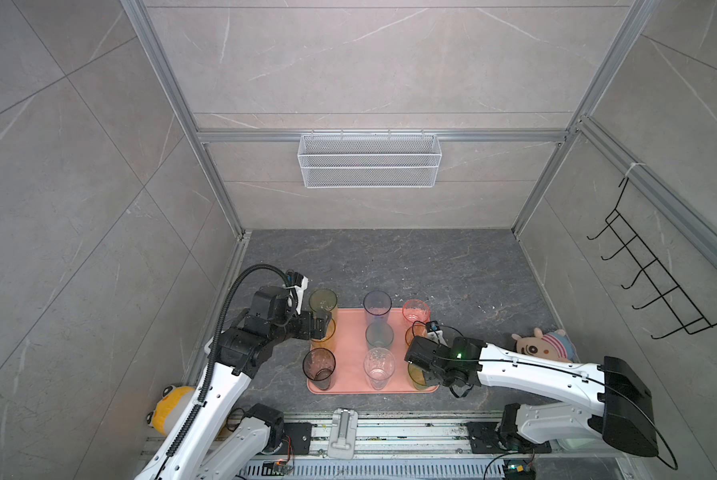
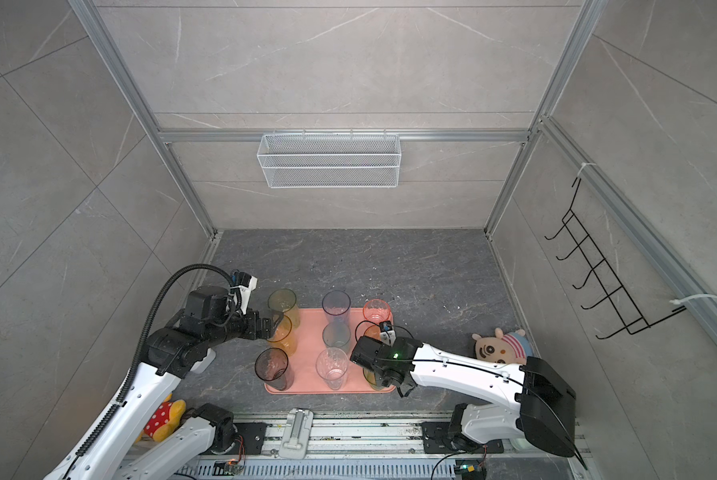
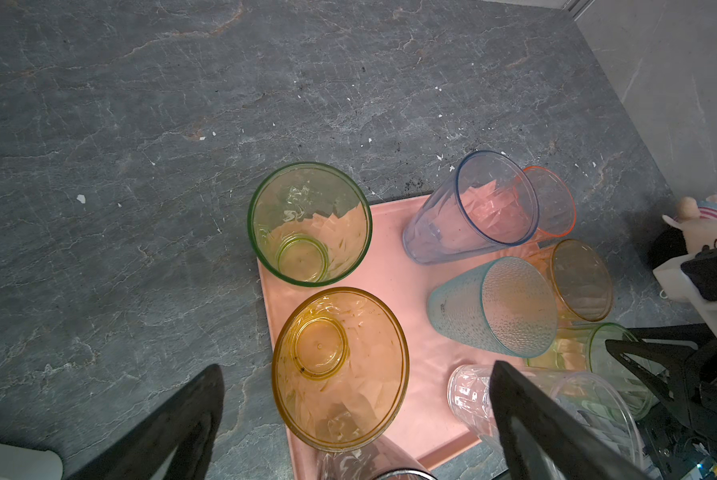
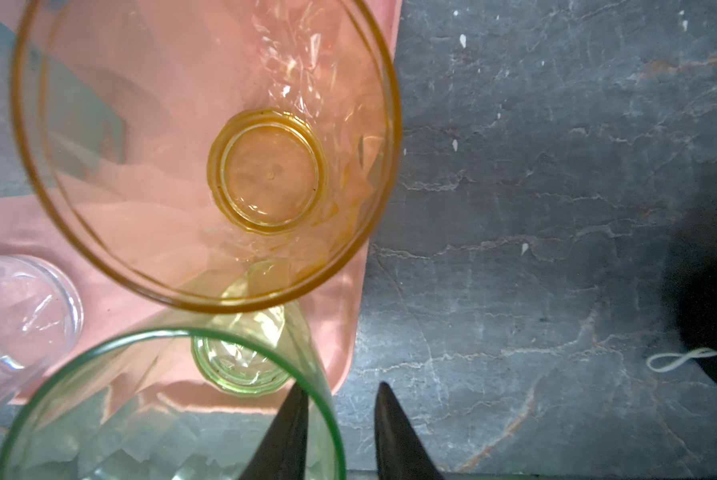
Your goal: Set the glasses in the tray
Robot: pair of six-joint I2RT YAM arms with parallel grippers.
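The salmon-pink tray (image 1: 350, 332) lies on the dark stone floor, and several glasses stand upright on it in three rows. My left gripper (image 3: 357, 365) hovers wide open over the tall amber glass (image 3: 340, 370), one finger on each side, touching nothing. Beyond that one stands the yellow-green glass (image 3: 309, 224), at the tray's far left corner. My right gripper (image 4: 343, 384) straddles the rim of the green glass (image 4: 169, 403) at the tray's near right corner. One finger is inside against the wall. The other is outside, with a gap to the wall. The short amber glass (image 4: 207, 153) stands just behind.
A striped plush toy (image 1: 544, 343) lies right of the tray, behind my right arm, and a yellow one (image 1: 169, 409) sits by the left arm's base. A white wire basket (image 1: 369, 160) hangs on the back wall and a black hook rack (image 1: 656, 274) on the right wall.
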